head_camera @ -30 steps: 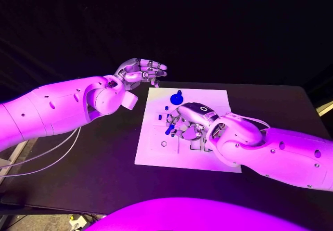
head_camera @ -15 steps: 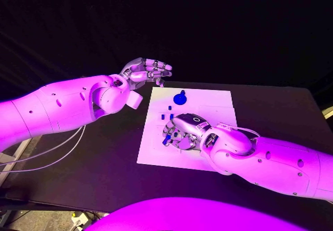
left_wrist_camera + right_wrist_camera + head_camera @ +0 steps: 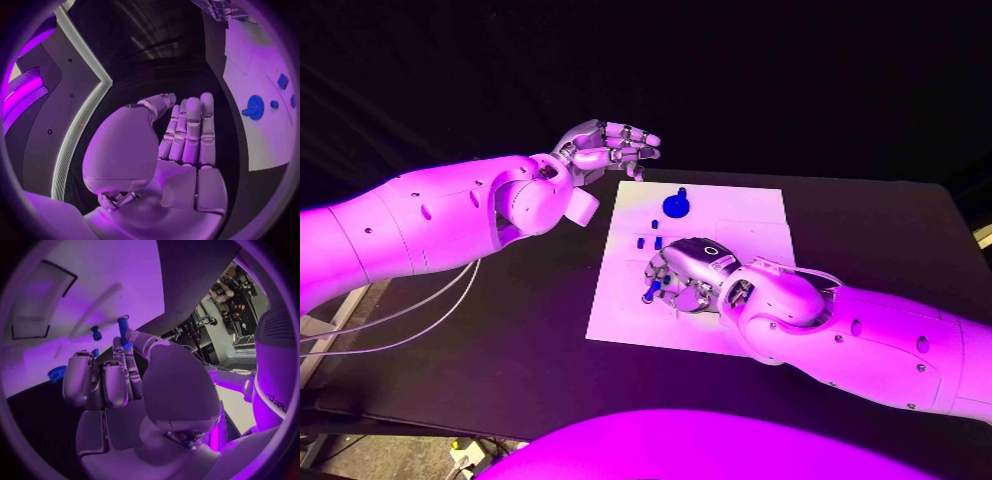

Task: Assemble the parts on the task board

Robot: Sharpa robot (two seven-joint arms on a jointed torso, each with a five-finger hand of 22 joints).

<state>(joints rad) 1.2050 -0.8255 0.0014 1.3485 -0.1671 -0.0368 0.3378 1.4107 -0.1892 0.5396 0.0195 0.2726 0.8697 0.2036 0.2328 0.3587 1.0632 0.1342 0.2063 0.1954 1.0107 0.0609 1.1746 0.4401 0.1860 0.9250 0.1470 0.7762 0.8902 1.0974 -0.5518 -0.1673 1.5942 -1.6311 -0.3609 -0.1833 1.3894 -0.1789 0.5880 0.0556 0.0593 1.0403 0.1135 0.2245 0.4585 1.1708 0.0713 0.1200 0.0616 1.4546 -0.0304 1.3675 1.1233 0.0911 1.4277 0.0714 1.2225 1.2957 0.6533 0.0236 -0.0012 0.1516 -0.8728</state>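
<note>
The right hand (image 3: 687,277) had drawn back toward the task board's (image 3: 754,215) near edge, its fingers (image 3: 127,352) pinching a blue peg (image 3: 122,326). The left hand (image 3: 609,145) stayed raised, fingers curled together on nothing; insertion likely remained pending.

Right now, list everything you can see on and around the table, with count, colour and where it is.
Table: one, black, under everything.
Task board: one, white, mid-table.
Round part: one, blue, far end of the board.
Small parts: a few, blue, on the board beside the right hand.
Peg: one, blue, pinched in the right hand's fingertips.
Cables: white, on the table's left side.
Left hand: silver, raised beyond the board's far left corner, holding nothing.
Right hand: silver, over the board's middle.
</note>
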